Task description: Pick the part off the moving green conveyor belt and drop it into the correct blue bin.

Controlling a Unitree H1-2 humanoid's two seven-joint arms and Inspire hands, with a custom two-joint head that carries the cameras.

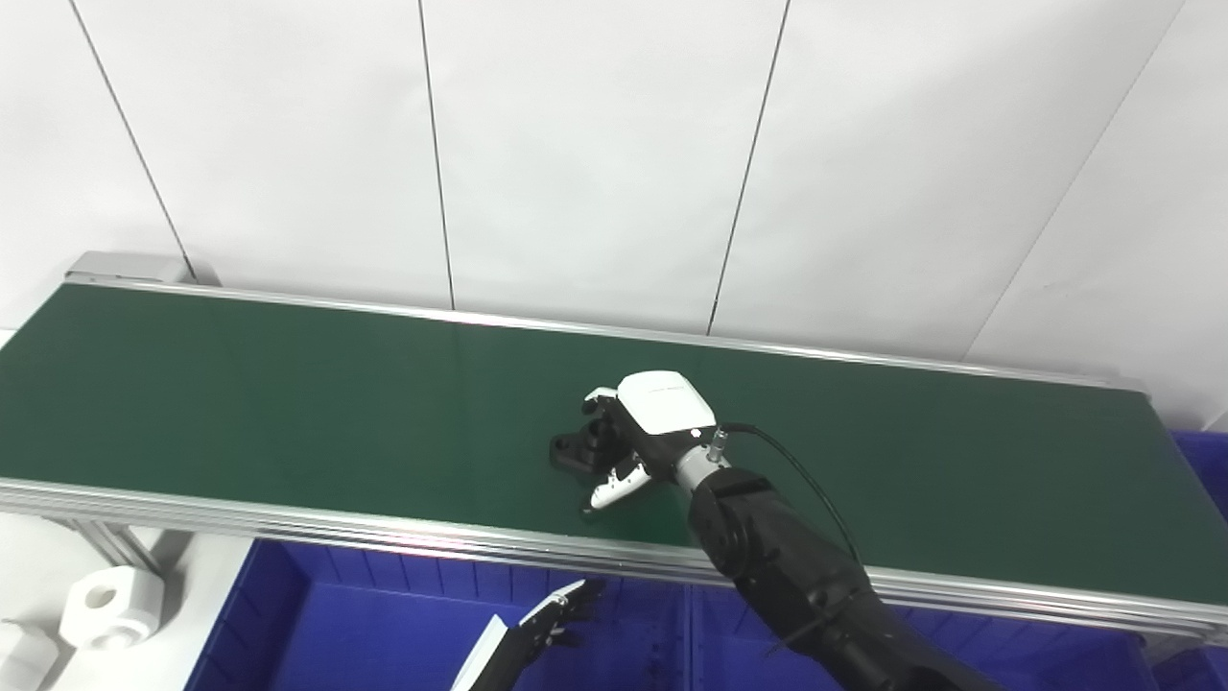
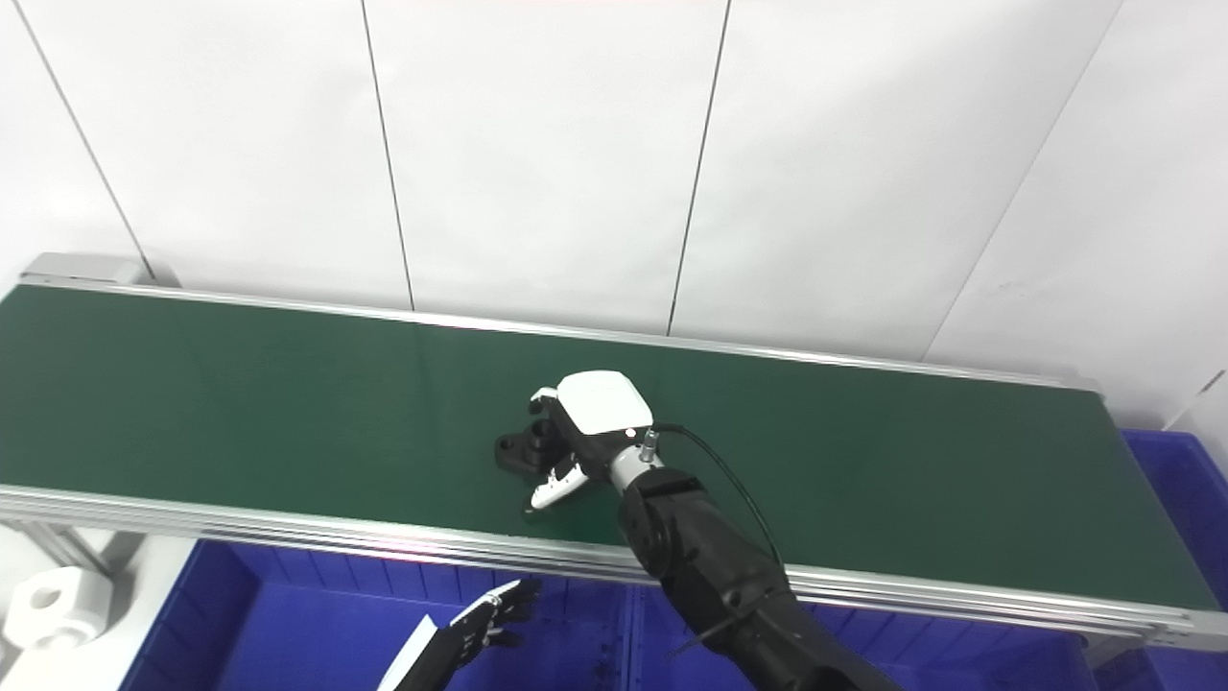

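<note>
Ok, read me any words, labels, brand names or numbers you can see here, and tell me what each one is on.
None can be read.
Right hand: a faint grey mark on its white back cover, too small and blurred to read.
Belt, black part, blue bin, left hand, white blocks and wall panels: no text visible.

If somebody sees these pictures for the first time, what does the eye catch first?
First the right hand, white-backed, over a black part at mid-width of the long green conveyor belt. Then the blue bins below the belt's near edge, where the left hand waits.
</note>
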